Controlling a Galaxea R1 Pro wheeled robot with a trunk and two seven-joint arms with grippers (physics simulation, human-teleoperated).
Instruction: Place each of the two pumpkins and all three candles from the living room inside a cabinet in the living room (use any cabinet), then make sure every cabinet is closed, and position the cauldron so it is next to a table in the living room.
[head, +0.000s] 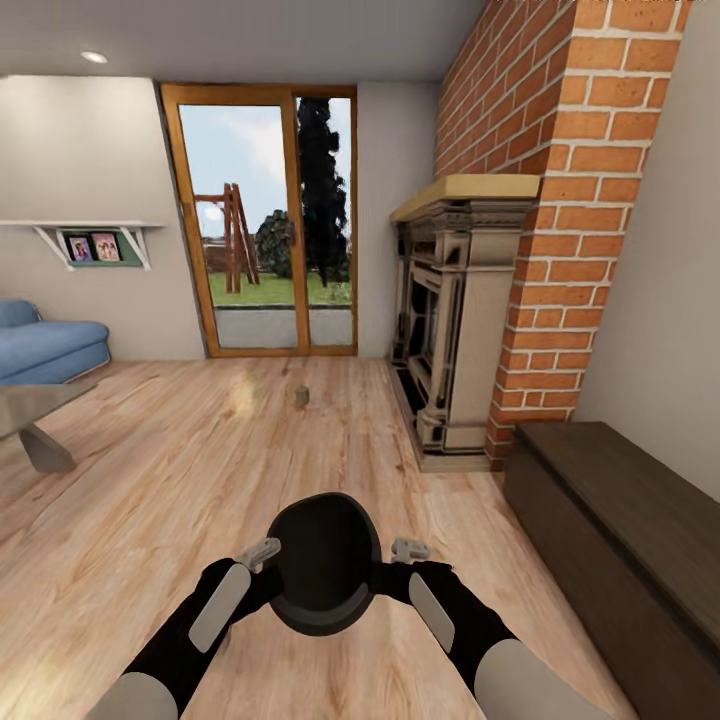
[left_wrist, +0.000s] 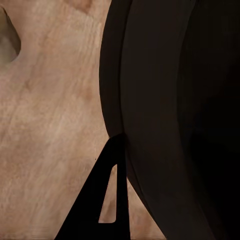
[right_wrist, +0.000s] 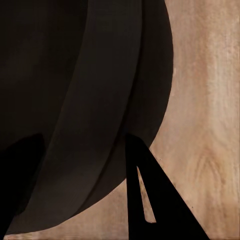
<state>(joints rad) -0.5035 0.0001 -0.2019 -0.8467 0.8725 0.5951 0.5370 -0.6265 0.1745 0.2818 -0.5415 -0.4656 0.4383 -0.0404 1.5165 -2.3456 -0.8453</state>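
Observation:
The black cauldron (head: 325, 575) hangs low in front of me, above the wood floor, held between both grippers. On its rim at the left sits my left gripper (head: 262, 553), shut on it. My right gripper (head: 408, 549) is shut on the rim at the right. In the left wrist view one finger (left_wrist: 85, 220) lies against the outside of the cauldron (left_wrist: 165, 100). The right wrist view shows a finger (right_wrist: 170, 215) outside the cauldron's wall (right_wrist: 75, 100). A small greyish-tan candle (head: 301, 396) stands on the floor ahead. The dark brown cabinet (head: 620, 540) runs along the right wall, shut. A corner of the grey table (head: 30, 408) shows at left.
A brick chimney with a stone fireplace (head: 450, 330) stands ahead right, just beyond the cabinet. A blue sofa (head: 40, 345) sits behind the table at far left. A glass patio door (head: 270, 220) is straight ahead. Open wood floor lies between me and the candle.

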